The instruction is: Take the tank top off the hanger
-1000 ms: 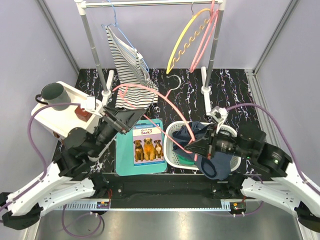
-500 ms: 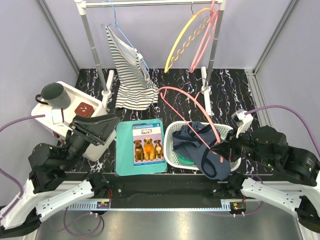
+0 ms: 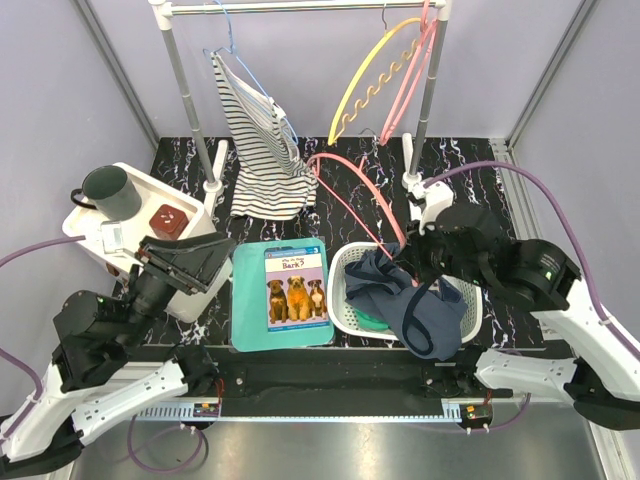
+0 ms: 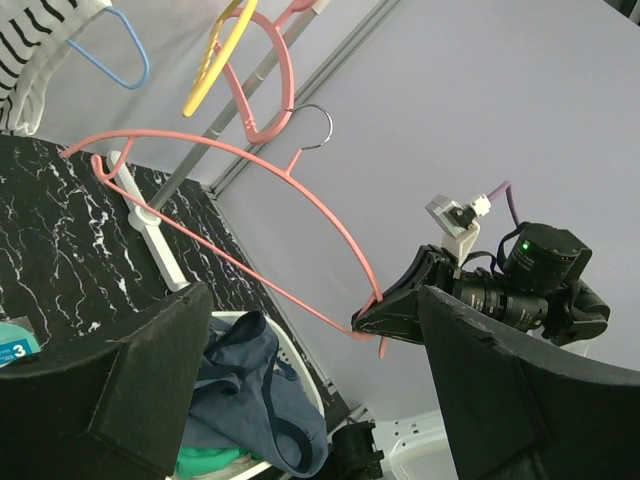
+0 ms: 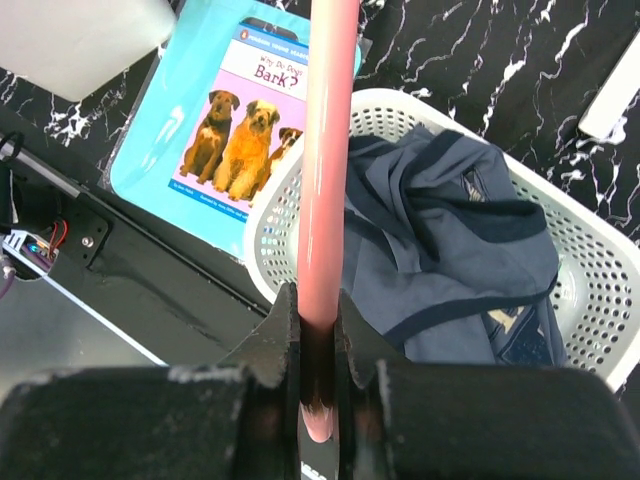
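Right gripper (image 5: 318, 330) clamped tight on thin pink plastic hanger (image 5: 330, 150), navy blue tank top (image 5: 440, 260) below it inside white perforated plastic basket (image 5: 275, 235), left gripper (image 4: 315, 300) wide open, empty

Right tool (image 3: 406, 262) grips pink hanger (image 3: 388, 208) above basket (image 3: 337, 290) holding tank top (image 3: 430, 312).

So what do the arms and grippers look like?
Left arm and right arm: white links near the bases, black motor housings above, each with a green light and a looping purple cable. Left gripper and right gripper are black with broad wedge-shaped fingers.
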Available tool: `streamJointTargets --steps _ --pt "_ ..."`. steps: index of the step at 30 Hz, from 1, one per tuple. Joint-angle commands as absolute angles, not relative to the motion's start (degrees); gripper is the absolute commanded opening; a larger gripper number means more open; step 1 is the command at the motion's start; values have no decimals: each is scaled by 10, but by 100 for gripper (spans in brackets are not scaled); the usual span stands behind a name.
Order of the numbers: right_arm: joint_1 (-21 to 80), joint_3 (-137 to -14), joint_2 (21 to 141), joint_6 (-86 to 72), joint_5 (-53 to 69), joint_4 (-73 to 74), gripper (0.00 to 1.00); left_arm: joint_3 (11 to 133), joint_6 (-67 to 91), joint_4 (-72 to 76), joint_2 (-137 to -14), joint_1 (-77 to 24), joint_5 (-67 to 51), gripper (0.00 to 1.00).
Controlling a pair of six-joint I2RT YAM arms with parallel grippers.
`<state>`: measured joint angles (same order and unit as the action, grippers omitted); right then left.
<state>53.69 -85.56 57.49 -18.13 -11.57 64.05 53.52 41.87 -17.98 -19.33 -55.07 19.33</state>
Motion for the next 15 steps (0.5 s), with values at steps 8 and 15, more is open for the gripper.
streamJointTargets --steps 8,15 --pt "541 -950 639 -149 -127 568 0 544 399 -196 -168 -552 219 87" --pt "543 -1030 710 -157 -172 559 0 547 400 -203 -160 -552 221 87"
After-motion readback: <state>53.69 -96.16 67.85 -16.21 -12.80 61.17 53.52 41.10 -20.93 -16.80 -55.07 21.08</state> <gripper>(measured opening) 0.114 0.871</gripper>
